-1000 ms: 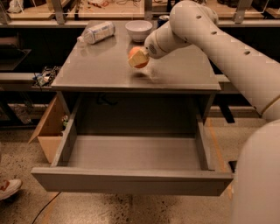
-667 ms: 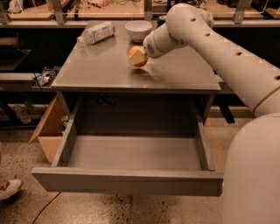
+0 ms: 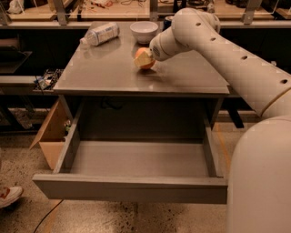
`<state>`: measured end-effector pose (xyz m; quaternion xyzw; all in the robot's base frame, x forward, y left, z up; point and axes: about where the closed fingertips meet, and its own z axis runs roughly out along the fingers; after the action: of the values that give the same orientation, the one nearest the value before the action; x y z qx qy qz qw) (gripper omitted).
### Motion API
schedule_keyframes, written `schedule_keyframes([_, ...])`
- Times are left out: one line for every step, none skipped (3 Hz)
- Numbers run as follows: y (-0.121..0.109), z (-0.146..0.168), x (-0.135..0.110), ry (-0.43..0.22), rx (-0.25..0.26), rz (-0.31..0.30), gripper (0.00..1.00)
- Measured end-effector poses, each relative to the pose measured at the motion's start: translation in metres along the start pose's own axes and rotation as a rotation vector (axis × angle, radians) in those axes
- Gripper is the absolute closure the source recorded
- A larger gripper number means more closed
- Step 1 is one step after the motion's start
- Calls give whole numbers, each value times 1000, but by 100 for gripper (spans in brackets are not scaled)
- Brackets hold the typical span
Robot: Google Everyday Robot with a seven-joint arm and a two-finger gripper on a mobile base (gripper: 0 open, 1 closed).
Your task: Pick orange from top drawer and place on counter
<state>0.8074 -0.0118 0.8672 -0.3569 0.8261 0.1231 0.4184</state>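
Note:
The orange (image 3: 148, 65) is in my opening gripper (image 3: 142, 58) at the back middle of the grey counter (image 3: 109, 75). The pale fingers (image 3: 140, 56) are opening around the fruit and cover its left side. I cannot tell whether the orange touches the surface; its shadow lies right under it. My arm reaches in from the right. The top drawer (image 3: 132, 187) is pulled out wide below the counter, and nothing shows inside it.
A white bowl (image 3: 144, 32) and a plastic bottle (image 3: 101, 34) lying on its side are at the counter's back edge. A cardboard box (image 3: 50, 136) stands left of the drawer. A shoe (image 3: 8, 195) is on the floor at far left. A wooden workbench (image 3: 118, 11) runs behind.
The orange is at nearly the same spot. The arm's pose has shifted slightly, and the gripper has begun to open.

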Motion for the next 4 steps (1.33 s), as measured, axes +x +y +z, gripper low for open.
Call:
schedule_keyframes([2,3,1,2,-4,0,59])
schedule_keyframes([4,5,1,1,-8,-2,28])
schedule_keyframes([5,2,-2,-10,-7,-9,5])
schedule_keyframes([4,-6,-6,-21,8,-30,0])
